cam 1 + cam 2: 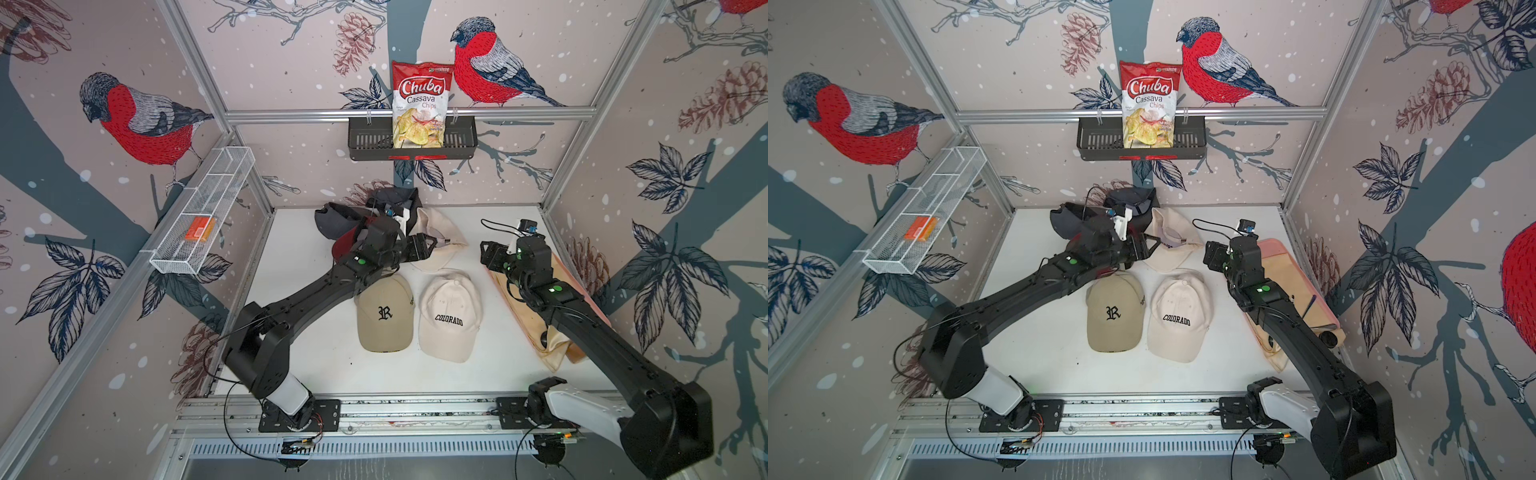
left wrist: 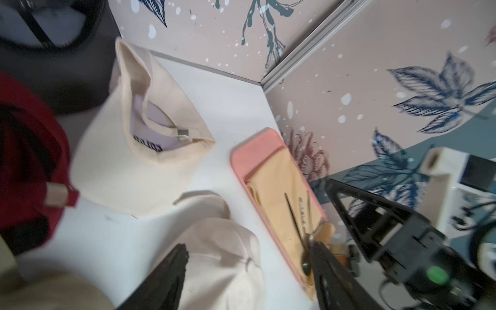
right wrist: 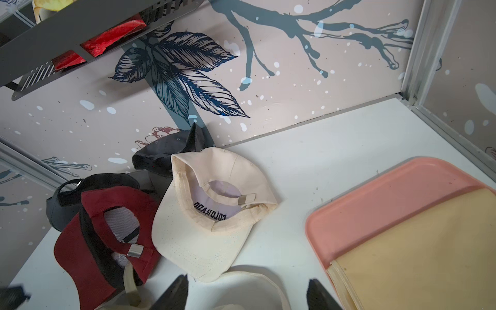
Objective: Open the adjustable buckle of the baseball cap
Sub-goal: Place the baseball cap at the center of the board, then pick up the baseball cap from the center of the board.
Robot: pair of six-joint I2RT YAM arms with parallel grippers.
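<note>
Both top views: upturned cream cap lies near the counter's back edge, opening up, likely so its back is reachable; the left arm covers part of it. Left wrist: buckle shows at the cap's back opening, blurred, so open or shut is unclear; left jaws spread wide, empty, near the cap. Right wrist: right jaws apart, empty, only tips in frame; red cap just beside the cream cap.
</note>
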